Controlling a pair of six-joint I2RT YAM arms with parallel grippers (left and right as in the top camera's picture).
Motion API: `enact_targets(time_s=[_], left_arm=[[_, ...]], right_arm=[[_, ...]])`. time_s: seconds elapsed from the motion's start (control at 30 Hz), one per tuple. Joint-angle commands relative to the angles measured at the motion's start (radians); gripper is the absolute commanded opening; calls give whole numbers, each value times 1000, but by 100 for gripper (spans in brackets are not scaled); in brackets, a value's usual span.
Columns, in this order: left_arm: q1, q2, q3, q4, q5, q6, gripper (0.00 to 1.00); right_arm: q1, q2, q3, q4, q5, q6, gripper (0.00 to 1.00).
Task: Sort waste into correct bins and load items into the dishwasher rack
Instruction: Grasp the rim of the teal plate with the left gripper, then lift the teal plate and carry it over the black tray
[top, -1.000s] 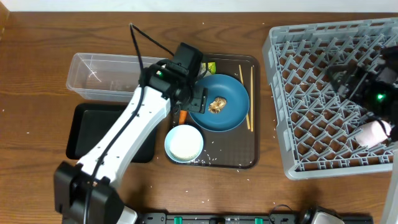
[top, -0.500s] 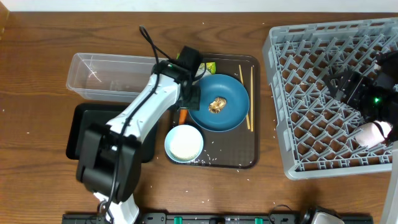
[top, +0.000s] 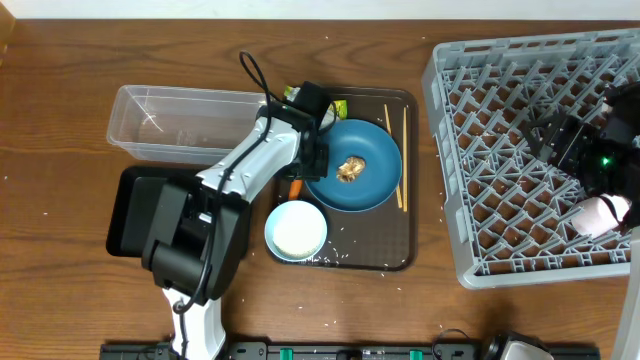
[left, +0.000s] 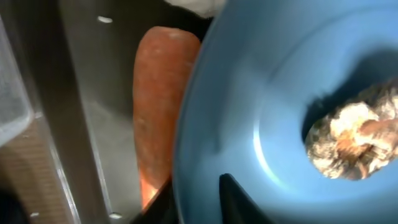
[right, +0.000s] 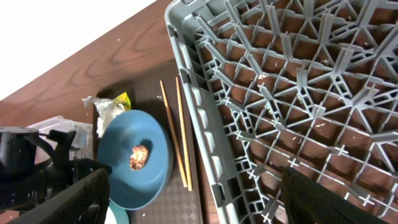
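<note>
The dark-blue plate (top: 370, 185) lies on the brown serving tray (top: 385, 250) with the brown food lump (top: 350, 168) on it. My left gripper (top: 314, 160) is shut on the plate's left rim; in the left wrist view one finger sits inside the plate (left: 261, 93) and one outside, beside the carrot stick (left: 158, 93). The pale-blue bowl (top: 296, 230), chopsticks (top: 403, 160) and wrapper (top: 338, 107) also lie on that tray. My right gripper (right: 199, 202) hangs open and empty over the dishwasher rack (right: 298, 93).
The clear tub (top: 170, 125) and the black tray (top: 150, 205) sit left of the serving tray. Rice grains (top: 345, 258) are scattered along its front. A pale pink cup (top: 600, 213) lies in the rack (top: 500, 200) by the right arm.
My left gripper has closed from open onto the plate's left rim, and the left arm has swung in nearer. The right arm has barely moved.
</note>
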Motion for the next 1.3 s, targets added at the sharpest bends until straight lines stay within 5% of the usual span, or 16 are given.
enact_targets(time_s=[0.0, 0.27, 0.63, 1.07, 1.27], left_arm=[[2, 18, -4, 18, 10, 16, 6], [2, -47, 45, -23, 11, 31, 6], [30, -390, 82, -68, -29, 31, 6], [164, -718, 82, -465, -591, 4, 6], [182, -753, 80, -650, -995, -244, 6]], right_arm=[[7, 2, 3, -3, 4, -15, 81], [7, 2, 3, -4, 4, -15, 82], [7, 2, 3, -5, 4, -15, 82], [7, 2, 3, -8, 4, -15, 82], [7, 2, 3, -8, 4, -15, 82]])
